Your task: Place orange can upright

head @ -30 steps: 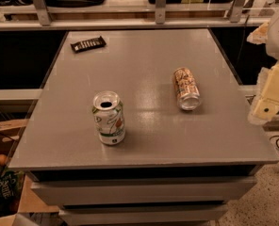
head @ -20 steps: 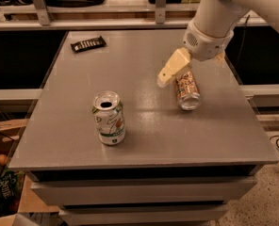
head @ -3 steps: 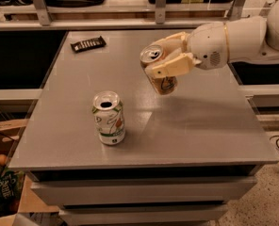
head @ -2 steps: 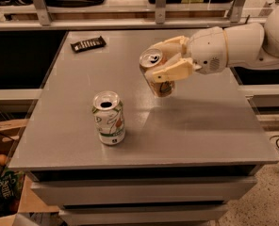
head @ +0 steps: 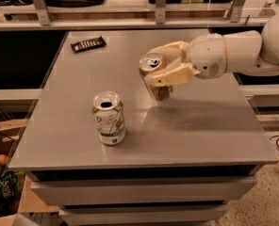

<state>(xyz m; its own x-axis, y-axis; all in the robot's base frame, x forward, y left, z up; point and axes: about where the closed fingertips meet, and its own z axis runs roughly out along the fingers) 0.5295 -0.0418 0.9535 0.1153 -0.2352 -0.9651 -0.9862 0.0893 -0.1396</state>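
You have the gripper (head: 149, 68) behind and to the right of the white can (head: 109, 119), its cream-tan jaws closed around the orange can (head: 160, 92). That can's body is tan-orange with dark swirl markings, and its top is silver. The white can carries green and brownish line markings, a small dark mark near its base, and a silver top. The arm (head: 233, 51) behind the jaws is plain white. The desk (head: 201, 126) is flat grey with a dull sheen. Far behind the white can, slightly left, lies a black packet (head: 88, 44) with pale stripes.

claw (head: 152, 68) clasping tilted orange can (head: 160, 92), over table (head: 205, 126)
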